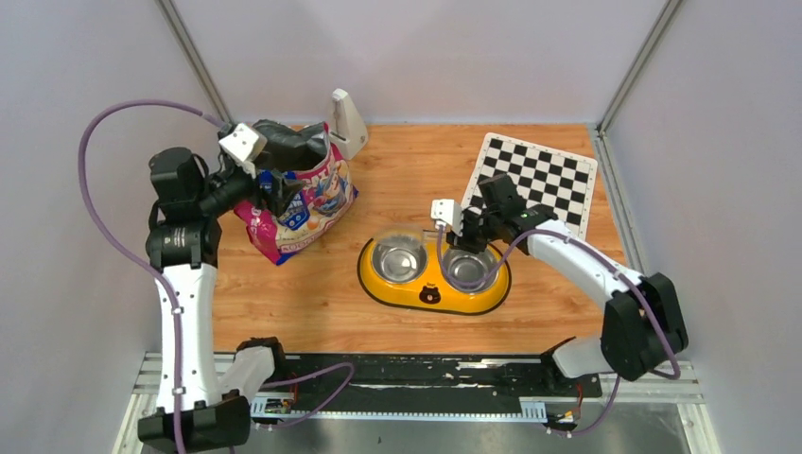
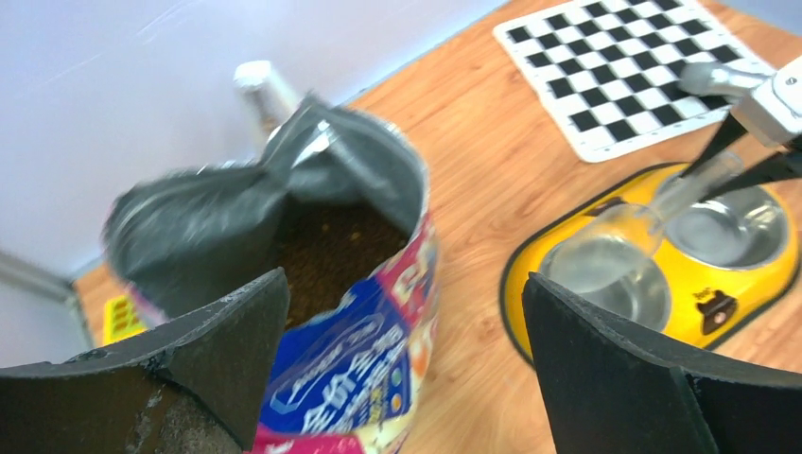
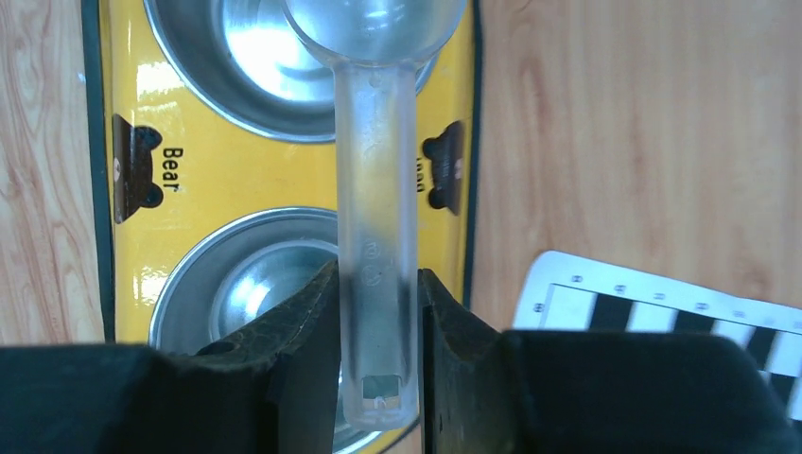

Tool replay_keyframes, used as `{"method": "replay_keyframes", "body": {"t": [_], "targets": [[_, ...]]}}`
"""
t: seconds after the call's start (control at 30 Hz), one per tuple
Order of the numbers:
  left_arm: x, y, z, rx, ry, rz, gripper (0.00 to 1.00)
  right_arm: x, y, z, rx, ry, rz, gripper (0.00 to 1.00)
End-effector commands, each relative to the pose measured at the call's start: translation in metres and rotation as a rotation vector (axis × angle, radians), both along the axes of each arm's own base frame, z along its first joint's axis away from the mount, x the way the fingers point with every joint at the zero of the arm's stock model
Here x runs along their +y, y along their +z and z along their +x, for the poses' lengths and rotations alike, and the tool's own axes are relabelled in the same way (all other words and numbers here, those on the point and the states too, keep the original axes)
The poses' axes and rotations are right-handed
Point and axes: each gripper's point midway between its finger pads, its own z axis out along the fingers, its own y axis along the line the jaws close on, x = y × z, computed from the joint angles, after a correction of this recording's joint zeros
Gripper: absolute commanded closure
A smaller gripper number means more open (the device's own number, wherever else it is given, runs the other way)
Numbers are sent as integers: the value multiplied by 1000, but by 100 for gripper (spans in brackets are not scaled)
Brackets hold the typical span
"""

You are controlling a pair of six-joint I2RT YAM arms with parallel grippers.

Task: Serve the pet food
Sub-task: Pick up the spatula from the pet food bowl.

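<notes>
The glossy pink-and-blue cat food bag stands open at the back left, and dark brown kibble shows inside its mouth. My left gripper is open at the bag's top, and in the left wrist view the bag's front wall lies between its wide-apart fingers. My right gripper is shut on the handle of the clear plastic scoop. The scoop's cup hovers over the left steel bowl of the yellow feeder and looks empty. Both bowls look empty.
A black-and-white checkerboard mat lies at the back right. A white upright object stands behind the bag by the back wall. A small yellow object lies left of the bag. Grey walls enclose the wooden table.
</notes>
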Motion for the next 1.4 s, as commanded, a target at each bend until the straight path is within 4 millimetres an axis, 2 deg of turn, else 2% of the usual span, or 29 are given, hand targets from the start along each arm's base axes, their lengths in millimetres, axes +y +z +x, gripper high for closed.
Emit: {"method": "replay_keyframes", "body": {"t": [0.0, 0.07, 0.1, 0.13, 0.17, 0.2, 0.23, 0.27, 0.3, 0.33, 0.37, 0.4, 0.43, 0.53, 0.7, 0.8, 0.9, 1.13, 1.23, 1.27, 1.3, 1.37], "targets": [[-32, 9, 12, 19, -98, -35, 0, 10, 79, 2, -177, 35, 120, 100], [-52, 2, 18, 63, -175, -47, 0, 9, 100, -3, -239, 44, 153, 100], [-70, -2, 20, 91, -236, -52, 0, 8, 114, -6, -280, 43, 179, 100], [-78, -12, 26, 139, -264, -66, 0, 7, 124, -10, -307, 44, 203, 100], [-90, -9, 25, 148, -299, -73, 0, 7, 132, -13, -337, 46, 228, 100], [-101, -18, 30, 199, -327, -88, 0, 7, 141, -16, -370, 50, 251, 100], [-106, -16, 33, 208, -339, -95, 0, 7, 148, -19, -403, 51, 271, 100], [-116, -23, 37, 259, -364, -116, 0, 6, 157, -21, -438, 48, 292, 100], [-121, -16, 39, 261, -379, -126, 0, 6, 163, -22, -466, 44, 310, 100], [-130, -21, 41, 313, -406, -157, 0, 5, 168, -22, -485, 37, 325, 100], [-134, -13, 43, 311, -421, -172, 0, 5, 172, -22, -499, 27, 337, 100], [-142, -16, 45, 357, -441, -201, 0, 5, 175, -21, -508, 17, 344, 100], [-146, -9, 46, 375, -446, -230, 0, 6, 176, -19, -513, 5, 348, 100], [-161, -5, 50, 439, -494, -284, 0, 6, 174, -15, -533, -16, 345, 100], [-171, 7, 45, 482, -534, -364, 0, 2, 165, -7, -561, -52, 319, 100], [-173, 6, 40, 489, -539, -365, 1, -1, 172, -1, -590, -91, 332, 100], [-175, -5, 35, 530, -537, -343, 3, -2, 180, 4, -613, -118, 349, 100], [-183, -39, 32, 654, -522, -301, 18, 1, 184, 3, -626, -121, 359, 100], [-184, -41, 34, 659, -517, -310, 28, 2, 185, 3, -627, -119, 360, 100], [-185, -40, 35, 655, -518, -313, 38, 3, 185, 4, -628, -122, 358, 100], [-186, -40, 36, 659, -520, -314, 44, 3, 184, 4, -628, -122, 358, 100], [-187, -37, 36, 656, -522, -313, 63, 3, 183, 5, -630, -128, 354, 100]]}}
